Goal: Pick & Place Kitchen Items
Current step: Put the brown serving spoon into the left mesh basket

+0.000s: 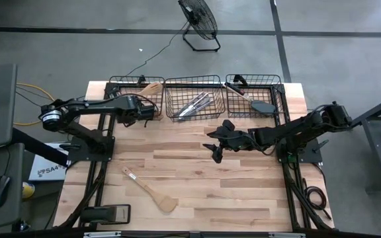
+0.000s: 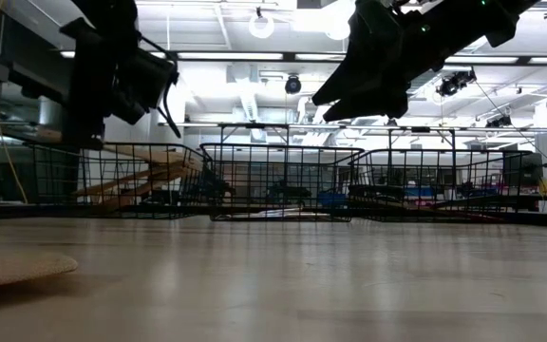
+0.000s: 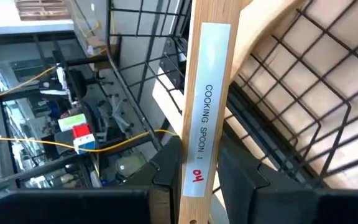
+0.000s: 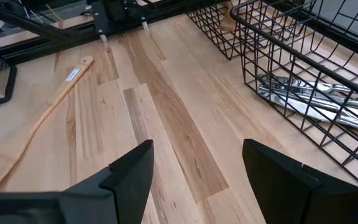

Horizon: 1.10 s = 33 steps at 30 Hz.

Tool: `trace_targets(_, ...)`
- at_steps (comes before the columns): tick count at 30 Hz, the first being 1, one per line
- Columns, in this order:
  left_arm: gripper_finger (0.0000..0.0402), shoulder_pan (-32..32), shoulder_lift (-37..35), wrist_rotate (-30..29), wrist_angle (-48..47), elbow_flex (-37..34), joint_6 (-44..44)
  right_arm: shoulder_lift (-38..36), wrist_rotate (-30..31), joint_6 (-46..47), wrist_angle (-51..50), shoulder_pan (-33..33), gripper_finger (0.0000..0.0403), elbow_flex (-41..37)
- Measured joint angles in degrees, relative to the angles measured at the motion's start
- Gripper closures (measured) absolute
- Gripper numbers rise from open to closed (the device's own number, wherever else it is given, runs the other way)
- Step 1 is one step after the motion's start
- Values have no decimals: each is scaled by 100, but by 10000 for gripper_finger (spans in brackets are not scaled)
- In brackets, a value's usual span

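Note:
My left gripper is at the left wire basket, shut on a light wooden cooking spoon whose head lies inside that basket. The spoon's labelled handle shows in the left wrist view. My right gripper hangs open and empty above the middle of the table, and also shows in the right wrist view. A wooden spatula lies flat on the table near the front left; its handle shows in the right wrist view. My left gripper pinches the spoon's handle near its free end between its two fingers. The fingers lie across the handle. The spoon runs away from the gripper into the basket over the wire wall. Whether its head rests on the basket floor I cannot tell.
The middle basket holds silver knives. The right basket holds a black turner. All three baskets stand along the table's far edge. Bare wood lies between the baskets and the spatula.

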Motion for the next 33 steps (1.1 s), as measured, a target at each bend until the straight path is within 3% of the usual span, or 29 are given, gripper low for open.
trace_targets(7,330,-2,0,43,501,-233,303,0,13,112,3,0,164,0)
trace_targets(19,330,0,2,-42,581,-242,386,0,11,110,1,0,164,0)
trace_targets(27,224,-5,-13,-173,555,-229,406,0,11,92,-1,0,164,0)
trace_targets(33,210,-7,-5,-96,549,-225,394,0,-13,92,-3,0,164,0)
